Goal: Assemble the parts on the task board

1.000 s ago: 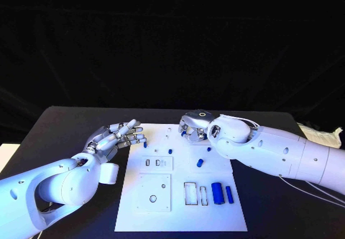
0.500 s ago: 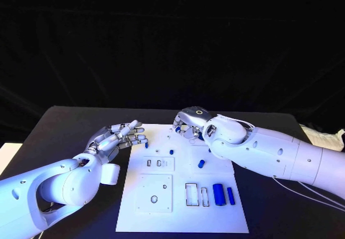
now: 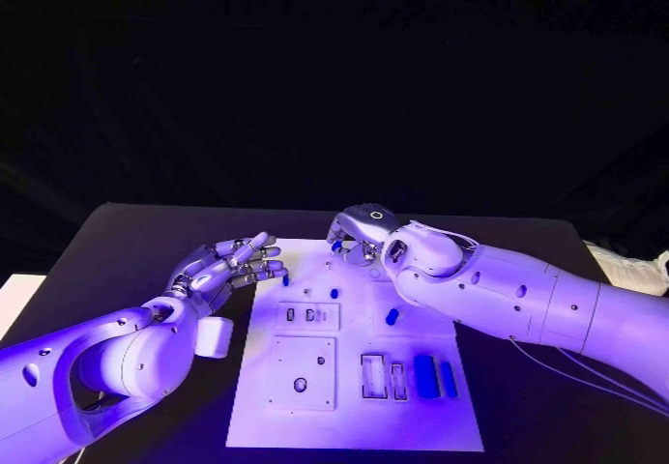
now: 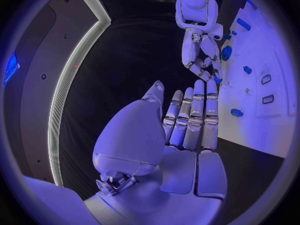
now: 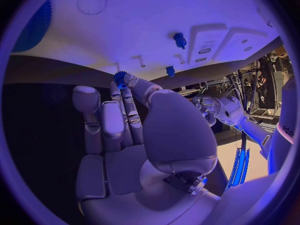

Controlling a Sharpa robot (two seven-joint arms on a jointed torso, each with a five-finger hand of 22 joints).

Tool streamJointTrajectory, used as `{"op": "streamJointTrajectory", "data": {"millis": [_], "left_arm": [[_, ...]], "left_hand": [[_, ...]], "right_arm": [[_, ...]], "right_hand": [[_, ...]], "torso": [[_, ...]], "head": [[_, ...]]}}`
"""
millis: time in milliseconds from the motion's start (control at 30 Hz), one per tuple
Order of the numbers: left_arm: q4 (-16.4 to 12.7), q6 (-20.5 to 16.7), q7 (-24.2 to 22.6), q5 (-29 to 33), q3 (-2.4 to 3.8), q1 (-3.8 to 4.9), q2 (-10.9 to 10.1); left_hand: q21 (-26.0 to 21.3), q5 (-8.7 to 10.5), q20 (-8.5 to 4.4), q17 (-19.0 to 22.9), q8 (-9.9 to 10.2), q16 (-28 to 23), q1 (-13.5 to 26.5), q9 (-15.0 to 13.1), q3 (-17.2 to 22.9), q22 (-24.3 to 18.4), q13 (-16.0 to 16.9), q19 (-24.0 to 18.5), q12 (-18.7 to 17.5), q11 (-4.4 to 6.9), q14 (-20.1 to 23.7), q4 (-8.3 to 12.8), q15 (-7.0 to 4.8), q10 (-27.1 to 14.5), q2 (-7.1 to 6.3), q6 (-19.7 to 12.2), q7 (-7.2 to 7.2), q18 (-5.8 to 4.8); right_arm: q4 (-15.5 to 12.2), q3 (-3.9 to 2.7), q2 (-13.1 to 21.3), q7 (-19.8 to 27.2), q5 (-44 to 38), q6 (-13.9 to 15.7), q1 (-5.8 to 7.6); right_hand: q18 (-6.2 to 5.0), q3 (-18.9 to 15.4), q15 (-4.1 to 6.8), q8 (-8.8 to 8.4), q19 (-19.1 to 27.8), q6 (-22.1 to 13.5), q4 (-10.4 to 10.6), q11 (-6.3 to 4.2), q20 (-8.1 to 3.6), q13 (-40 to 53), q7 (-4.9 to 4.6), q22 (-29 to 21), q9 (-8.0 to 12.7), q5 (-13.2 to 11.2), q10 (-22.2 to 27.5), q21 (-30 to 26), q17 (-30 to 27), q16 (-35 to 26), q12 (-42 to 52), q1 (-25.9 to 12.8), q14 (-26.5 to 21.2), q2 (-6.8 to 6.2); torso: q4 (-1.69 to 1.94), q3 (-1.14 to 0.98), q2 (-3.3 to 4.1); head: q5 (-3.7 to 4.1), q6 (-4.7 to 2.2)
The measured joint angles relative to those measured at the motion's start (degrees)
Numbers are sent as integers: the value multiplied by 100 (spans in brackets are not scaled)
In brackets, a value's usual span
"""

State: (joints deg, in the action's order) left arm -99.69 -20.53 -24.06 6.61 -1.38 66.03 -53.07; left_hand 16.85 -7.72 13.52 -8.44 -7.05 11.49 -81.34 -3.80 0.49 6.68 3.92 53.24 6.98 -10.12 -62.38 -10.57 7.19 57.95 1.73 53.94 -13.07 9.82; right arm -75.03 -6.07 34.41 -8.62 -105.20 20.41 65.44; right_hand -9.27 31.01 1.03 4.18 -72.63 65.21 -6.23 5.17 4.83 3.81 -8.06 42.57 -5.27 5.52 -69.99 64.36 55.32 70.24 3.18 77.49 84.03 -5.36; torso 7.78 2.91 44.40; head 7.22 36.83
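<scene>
A small blue part [image 5: 119, 78] is pinched at the fingertips of the right hand [image 3: 363, 235], which is held over the far edge of the white board [image 3: 352, 406]. The part is a small gear, and it cannot be seen whether it touches the board. The left hand [image 3: 223, 268] is held open and empty, fingers together and outstretched, just off the board's left edge. On the board, two small blue pegs [image 3: 334, 292] are seen near the far end, a blue piece [image 3: 392, 315] lies near the middle, and two blue bars [image 3: 426, 375] lie beside the slots at the near right corner.

The step is judged to be the seating of the pinched part at the board's far end. The grip should be kept light but firm, the part brought level over its peg and lowered straight. Release should be delayed until the part is felt to be seated.
</scene>
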Motion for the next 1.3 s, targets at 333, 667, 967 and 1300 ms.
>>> {"op": "streamJointTrajectory", "data": {"millis": [333, 667, 967, 1300], "left_arm": [[-13, 0, 2, 0, 0, 0, 5], [-11, 0, 4, 0, 0, 0, 10], [-2, 0, 5, 1, 0, 0, 17], [4, 1, 7, 2, 0, 0, 18]], "left_hand": [[0, 0, 0, 1, 0, 0, 0, 0, 0, 0, 0, 0, 0, 0, 0, 0, 0, 0, 0, 0, 0, 0], [0, 0, 0, 1, 0, 0, 0, -1, 0, 1, 0, 0, 0, 0, 0, 0, 0, 0, 0, 0, 0, 0], [0, 0, 0, 2, 0, 0, 0, 0, 0, 1, 0, 0, 0, 0, 0, 0, 0, 0, 0, 0, 0, 0], [0, 0, 0, 2, 0, 0, 0, -1, 0, 1, 0, 0, 0, 0, 0, 0, 0, 0, 0, 0, 0, 0]], "right_arm": [[158, 7, -123, -27, -55, -26, -1], [266, 8, -220, -66, -96, -113, 5], [349, 19, -279, -131, -119, -215, 3], [362, 26, -259, -161, -113, -300, -2]], "right_hand": [[0, 6, 0, 0, 0, 0, 7, 0, 0, -1, 0, 12, 1, -14, 0, 0, -1, 0, 11, 6, 0, 6], [0, 30, 0, -6, 0, -3, 33, 0, 0, -12, -3, 11, 1, -46, 0, 23, -10, 0, 9, 6, 0, 6], [-1, 54, -26, -56, 86, -199, 111, -62, 62, -28, -51, -77, 31, -100, 131, 22, -128, -15, 6, 6, -16, 6], [-1, -165, -216, -56, 530, -1020, 284, 168, 243, -28, -218, -973, 146, -222, 1271, -578, -1073, -670, 43, -166, -134, -256]], "torso": [[14, 7, 9], [18, 11, 9], [21, 14, 8], [21, 18, 6]], "head": [[-2, 30], [3, 68], [6, 83], [-1, 84]]}}
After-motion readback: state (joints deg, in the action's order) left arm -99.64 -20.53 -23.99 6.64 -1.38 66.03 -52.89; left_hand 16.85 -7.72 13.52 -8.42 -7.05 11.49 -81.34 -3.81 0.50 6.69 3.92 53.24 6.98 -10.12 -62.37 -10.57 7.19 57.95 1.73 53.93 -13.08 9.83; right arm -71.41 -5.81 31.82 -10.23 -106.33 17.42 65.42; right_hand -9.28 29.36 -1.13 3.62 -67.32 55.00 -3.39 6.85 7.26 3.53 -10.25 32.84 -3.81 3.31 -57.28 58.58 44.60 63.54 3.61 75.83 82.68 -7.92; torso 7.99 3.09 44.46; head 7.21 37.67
